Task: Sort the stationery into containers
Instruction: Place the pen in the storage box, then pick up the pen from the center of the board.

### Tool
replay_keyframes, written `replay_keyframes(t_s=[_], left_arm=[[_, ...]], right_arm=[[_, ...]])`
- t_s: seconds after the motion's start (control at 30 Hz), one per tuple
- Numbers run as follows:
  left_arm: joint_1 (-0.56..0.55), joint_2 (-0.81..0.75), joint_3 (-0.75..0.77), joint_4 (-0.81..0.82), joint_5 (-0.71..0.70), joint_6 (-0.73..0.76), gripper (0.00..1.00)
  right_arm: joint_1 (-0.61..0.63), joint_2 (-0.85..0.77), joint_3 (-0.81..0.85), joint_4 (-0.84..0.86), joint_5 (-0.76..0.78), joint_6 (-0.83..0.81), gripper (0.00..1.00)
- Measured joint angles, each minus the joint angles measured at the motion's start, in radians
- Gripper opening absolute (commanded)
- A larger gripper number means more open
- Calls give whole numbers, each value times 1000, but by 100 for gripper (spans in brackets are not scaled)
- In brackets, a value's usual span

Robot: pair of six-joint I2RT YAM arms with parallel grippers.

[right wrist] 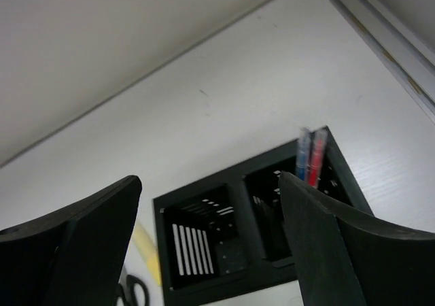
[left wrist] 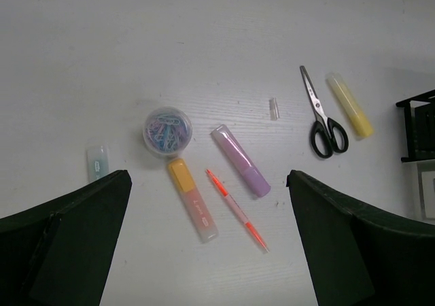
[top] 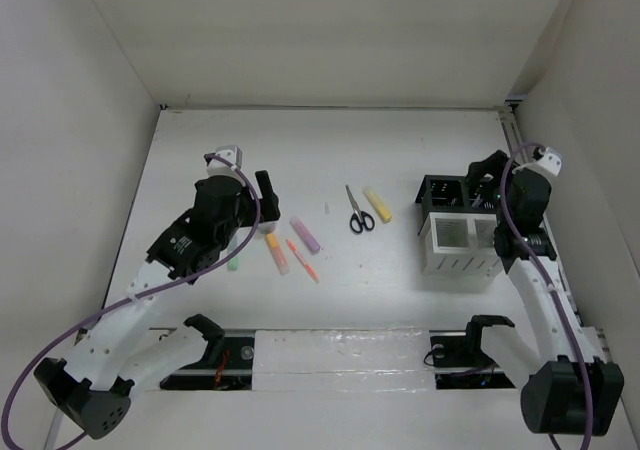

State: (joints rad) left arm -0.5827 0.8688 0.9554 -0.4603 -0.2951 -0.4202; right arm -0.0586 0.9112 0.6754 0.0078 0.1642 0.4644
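**Top view.** The left claw [top: 260, 206] hangs wide open and empty over the left half of the worktop [top: 400, 150]. Near it lie the green marker [top: 234, 263], orange marker [top: 277, 253], red pen [top: 303, 256] and purple marker [top: 305, 234]. The last three slant from far-left to near-right. The scissors [top: 358, 212] lie mid-worktop with blades toward the far wall and handles nearer. The yellow marker [top: 377, 205] lies just to their right on the same slant as the others. The organizer [top: 458, 240] stands at the right, with the right claw [top: 482, 185] over its black far part.

**Left wrist.** The open fingers frame the orange marker, red pen and purple marker. These lie side by side but apart, their long axes running upper left to lower right. A round tub [left wrist: 167, 131] of paper clips sits just beside the orange marker's capped end.

**Right wrist.** The right claw is spread open with nothing between its fingers, above the black compartments. In the right-hand compartment a blue pen [right wrist: 302, 155] and a standing red pen [right wrist: 315, 158] stand near-upright, side by side.
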Motion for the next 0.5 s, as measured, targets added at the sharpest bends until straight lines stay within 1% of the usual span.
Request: replay_keyframes(t_s=[0.03, 0.07, 0.17, 0.23, 0.33, 0.43, 0.5], left_arm=[[0, 6, 0, 0, -4, 0, 99], [0, 12, 0, 0, -8, -3, 99], [10, 36, 0, -1, -18, -11, 99], [31, 52, 1, -3, -30, -27, 99], [64, 87, 23, -37, -71, -68, 99], [109, 113, 44, -54, -94, -116, 99], [196, 116, 47, -61, -98, -139, 99]], right_arm=[[1, -19, 11, -1, -24, 2, 91], [2, -34, 21, -1, -47, 1, 100], [26, -55, 55, -3, -120, -6, 100], [73, -38, 94, -10, -171, -25, 100], [213, 43, 196, -56, -200, -76, 100], [404, 156, 292, -90, -161, -138, 100], [549, 237, 334, -113, -122, -176, 99]])
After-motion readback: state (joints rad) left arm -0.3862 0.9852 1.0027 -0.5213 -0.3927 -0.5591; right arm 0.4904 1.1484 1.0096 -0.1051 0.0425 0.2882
